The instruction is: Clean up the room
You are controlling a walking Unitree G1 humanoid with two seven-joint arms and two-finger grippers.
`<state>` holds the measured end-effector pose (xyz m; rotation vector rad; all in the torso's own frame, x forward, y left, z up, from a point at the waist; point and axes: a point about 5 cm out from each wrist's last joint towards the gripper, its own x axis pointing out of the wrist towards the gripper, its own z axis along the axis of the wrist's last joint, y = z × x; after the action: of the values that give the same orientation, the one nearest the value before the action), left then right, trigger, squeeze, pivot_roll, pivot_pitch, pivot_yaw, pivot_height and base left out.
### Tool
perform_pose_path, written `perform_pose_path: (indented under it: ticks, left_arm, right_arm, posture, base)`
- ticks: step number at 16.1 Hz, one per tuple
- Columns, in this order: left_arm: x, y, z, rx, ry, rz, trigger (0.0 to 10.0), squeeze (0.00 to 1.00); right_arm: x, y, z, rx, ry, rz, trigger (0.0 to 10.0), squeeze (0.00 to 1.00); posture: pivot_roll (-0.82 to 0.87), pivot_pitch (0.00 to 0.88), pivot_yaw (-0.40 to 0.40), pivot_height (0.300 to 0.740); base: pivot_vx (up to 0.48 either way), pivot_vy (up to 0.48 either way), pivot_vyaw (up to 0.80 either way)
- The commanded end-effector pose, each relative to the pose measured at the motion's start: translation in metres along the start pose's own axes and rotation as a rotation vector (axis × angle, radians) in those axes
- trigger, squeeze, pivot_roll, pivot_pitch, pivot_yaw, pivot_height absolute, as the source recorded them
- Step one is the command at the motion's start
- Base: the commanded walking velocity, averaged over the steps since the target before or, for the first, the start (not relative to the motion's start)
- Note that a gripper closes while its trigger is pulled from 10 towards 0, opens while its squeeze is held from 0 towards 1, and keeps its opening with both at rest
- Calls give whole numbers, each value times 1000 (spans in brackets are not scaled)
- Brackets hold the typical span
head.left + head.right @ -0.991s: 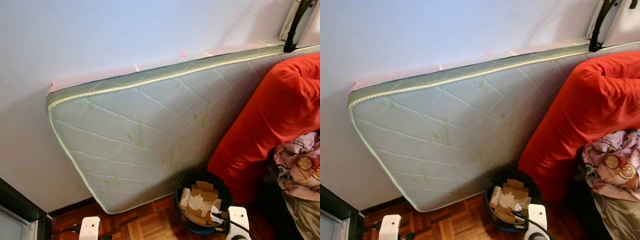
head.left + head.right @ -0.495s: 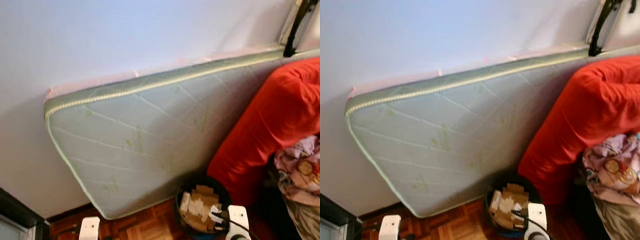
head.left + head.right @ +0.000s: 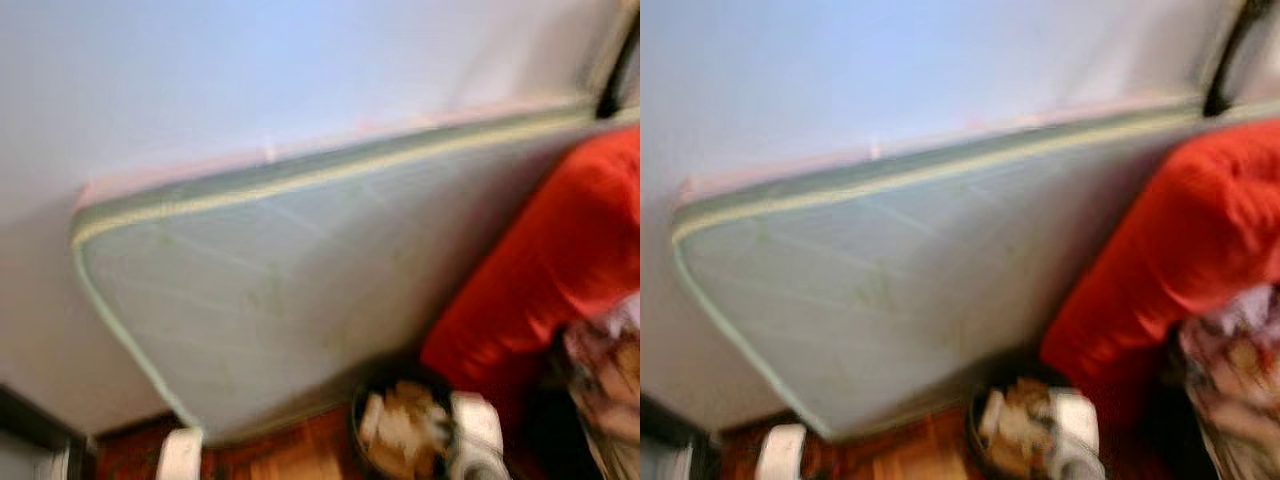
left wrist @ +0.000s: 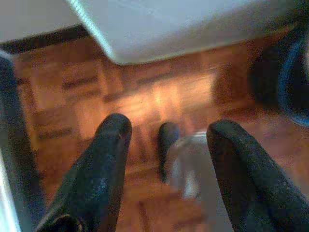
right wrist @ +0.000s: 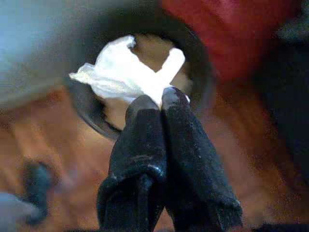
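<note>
My right gripper (image 5: 155,99) is shut on a crumpled white piece of paper or plastic (image 5: 126,74), held right over the dark round bin (image 5: 203,67). The same bin (image 3: 400,435), with cardboard scraps inside, stands on the floor at the foot of a mattress (image 3: 290,290); my right wrist (image 3: 478,440) shows white beside it. My left gripper (image 4: 166,133) is open above the parquet floor (image 4: 145,101), with nothing between its fingers. The head views are blurred.
A pale green quilted mattress leans against the white wall (image 3: 250,70). A big red cushion (image 3: 545,260) lies to the right with patterned cloth (image 3: 610,370) below it. A dark skirting and door frame (image 3: 35,430) stand at the left. A blurred dark-and-pale shape (image 4: 186,159) lies below the left gripper.
The whole picture has shifted and blurred, so the camera has moved. My right wrist sits closer over the bin than before.
</note>
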<state>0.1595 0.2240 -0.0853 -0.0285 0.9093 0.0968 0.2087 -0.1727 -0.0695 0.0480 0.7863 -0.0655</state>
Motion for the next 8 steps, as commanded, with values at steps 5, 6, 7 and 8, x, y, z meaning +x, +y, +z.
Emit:
perform_pose_path:
  ticks: [5,6,7,8]
  left_arm:
    - [3,-7,10,2,-36,-20,10000,0]
    - [3,-7,10,3,-38,-21,10000,0]
    - [3,-7,11,-1,-46,-27,10000,0]
    - [3,-8,12,-5,-56,-30,10000,0]
  right_arm:
    - [-1,-10,0,-4,-7,-11,10000,0]
    - [-1,-9,1,-4,-10,-6,10000,0]
    - [0,-6,4,-8,-21,8,10000,0]
    - [1,-3,7,-17,-37,25,10000,0]
  posture:
    - [56,11,-8,740]
    - [57,11,-9,740]
    - [58,12,-10,740]
    - [58,14,-10,740]
  base:
    - [275,0,0]
    - [0,0,0]
    - [0,0,0]
    - [0,0,0]
